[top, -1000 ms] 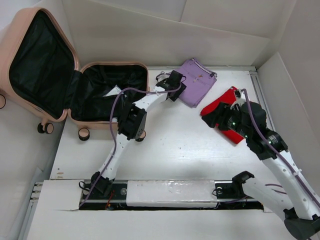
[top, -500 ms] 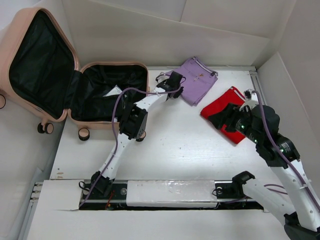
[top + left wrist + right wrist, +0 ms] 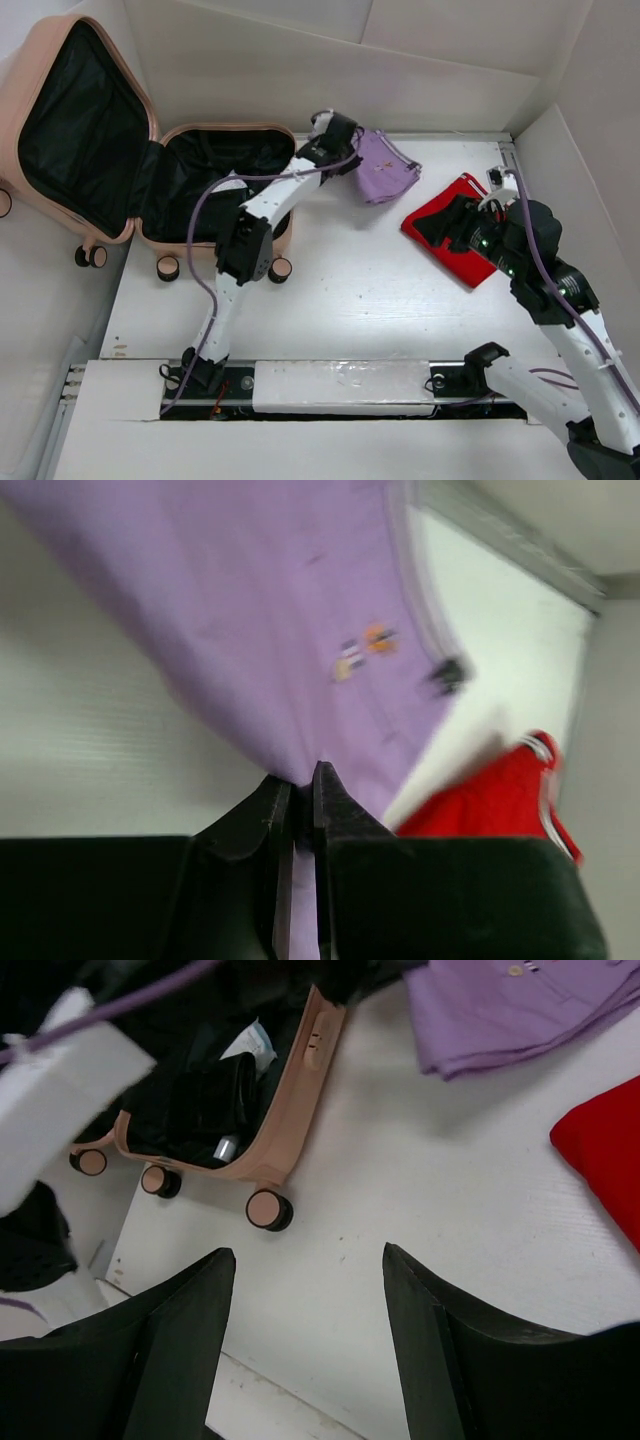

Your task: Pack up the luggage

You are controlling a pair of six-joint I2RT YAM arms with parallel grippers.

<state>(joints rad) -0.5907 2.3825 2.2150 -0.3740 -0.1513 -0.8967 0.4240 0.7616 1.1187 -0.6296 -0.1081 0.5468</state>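
Note:
The luggage [image 3: 10,120] lies open at the far left, black lining up, with its rim and wheels also showing in the right wrist view [image 3: 300,1090]. My left gripper [image 3: 343,134] is shut on a corner of a purple garment [image 3: 385,170], which hangs bunched from it beside the luggage's right edge. In the left wrist view the purple cloth [image 3: 250,610] is pinched between the fingertips of that gripper [image 3: 296,780]. My right gripper [image 3: 455,225] hovers open over a folded red garment [image 3: 450,250]; between its fingers [image 3: 308,1250] there is only bare table.
Inside the luggage lie a white packet [image 3: 228,183] and dark items [image 3: 215,1100]. White walls enclose the table at the back and right. A caster wheel [image 3: 268,1209] stands on the table by the luggage's near corner.
The left gripper shut on the purple garment, lifted its edge and pulled it left toward the luggage, bunching it. The right arm shifted slightly right over the red garment.

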